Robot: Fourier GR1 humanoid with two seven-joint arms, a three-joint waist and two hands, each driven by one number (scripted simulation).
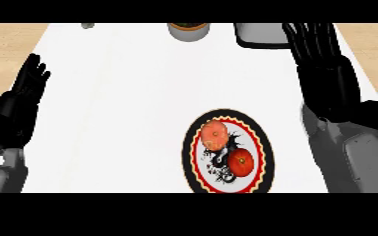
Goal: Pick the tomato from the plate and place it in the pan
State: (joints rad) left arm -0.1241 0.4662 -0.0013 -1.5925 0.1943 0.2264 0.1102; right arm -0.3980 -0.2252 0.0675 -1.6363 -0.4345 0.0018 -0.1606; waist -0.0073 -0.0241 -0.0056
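Smooth white counter [133,105] holds round plate [269,151] with red tomato [241,162]; left robot hand [22,105], right robot hand [325,70] open.

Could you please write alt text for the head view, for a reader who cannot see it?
A patterned plate near the front of a white counter holds two round red-orange fruits. The open right hand shows at the right, partly hiding a grey pan at the far edge; the open left hand rests at the left.
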